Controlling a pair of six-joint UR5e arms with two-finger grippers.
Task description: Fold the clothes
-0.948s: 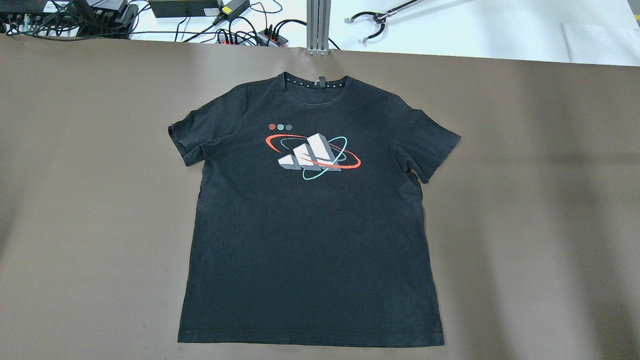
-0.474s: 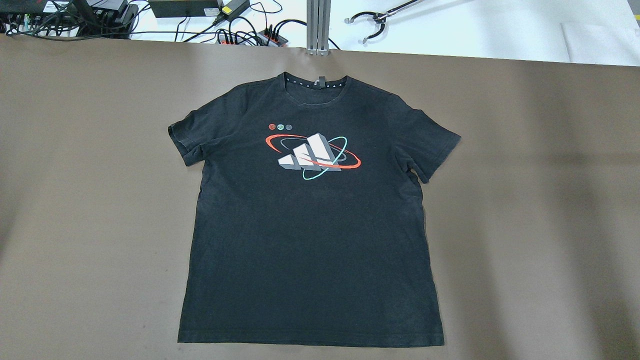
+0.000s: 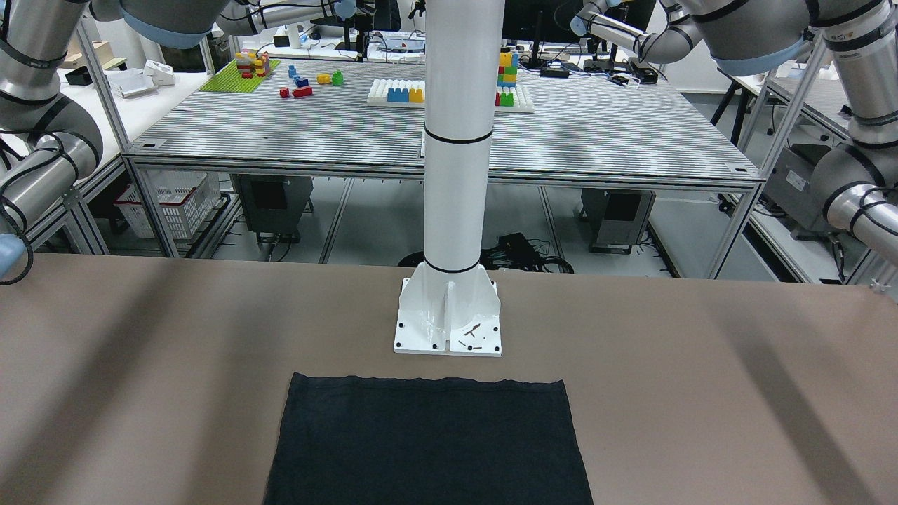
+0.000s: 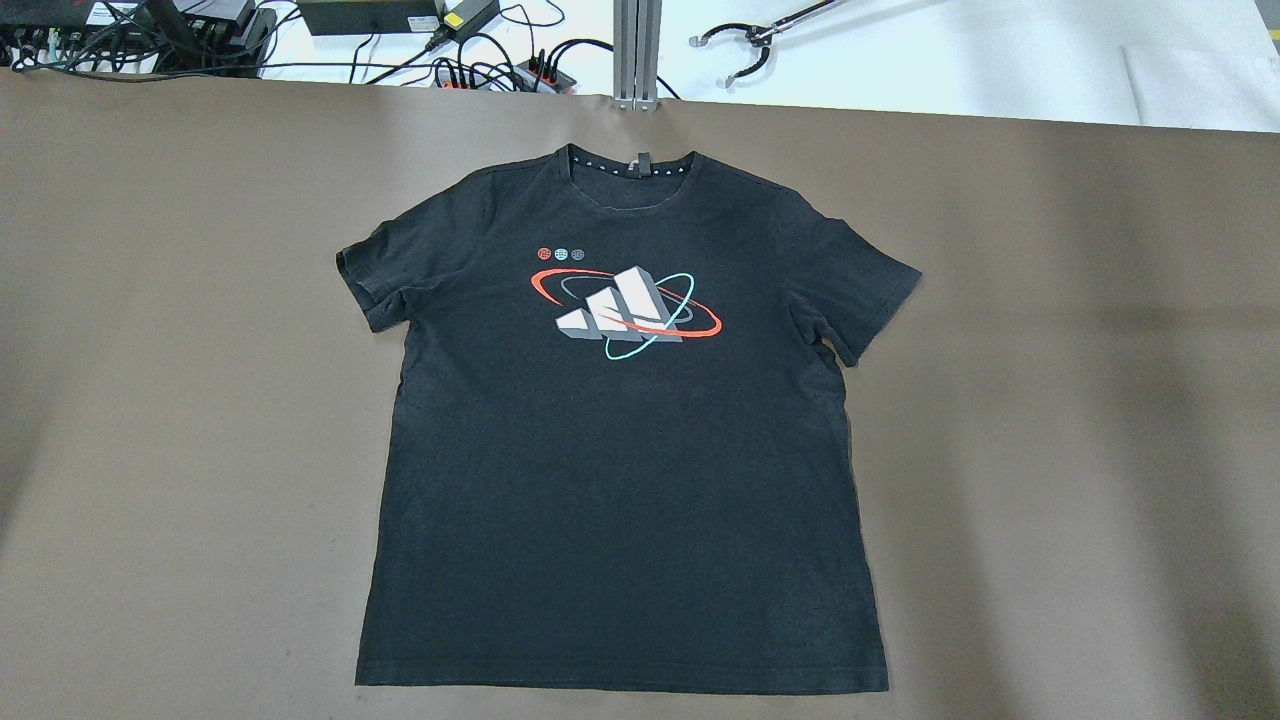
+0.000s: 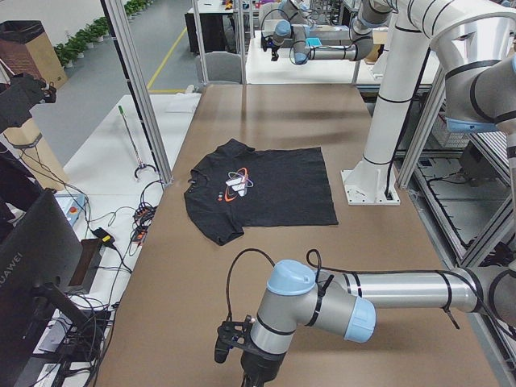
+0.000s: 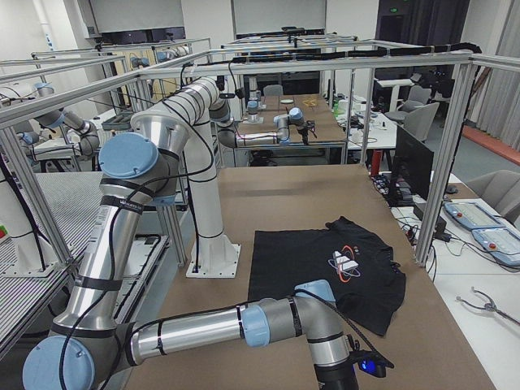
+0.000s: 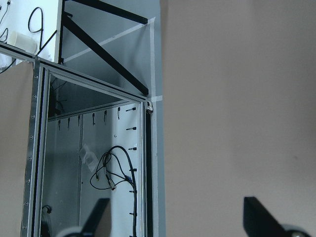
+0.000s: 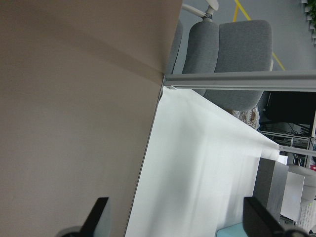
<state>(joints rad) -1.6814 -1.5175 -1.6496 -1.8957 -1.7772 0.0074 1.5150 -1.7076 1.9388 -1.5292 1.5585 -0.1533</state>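
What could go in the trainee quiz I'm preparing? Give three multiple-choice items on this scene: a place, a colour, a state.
1. Where does the T-shirt have its hem?
A) just short of the white pillar's base plate
B) over the table edge
C) under an arm

2. The T-shirt's fabric is:
A) white
B) red
C) black

3. The T-shirt is:
A) folded in half
B) spread flat, print up
C) bunched up

Answers:
1 A: the front-facing view shows the hem near the plate, not touching it.
2 C: it is black in every view.
3 B: the overhead view shows it unfolded with the print facing up.
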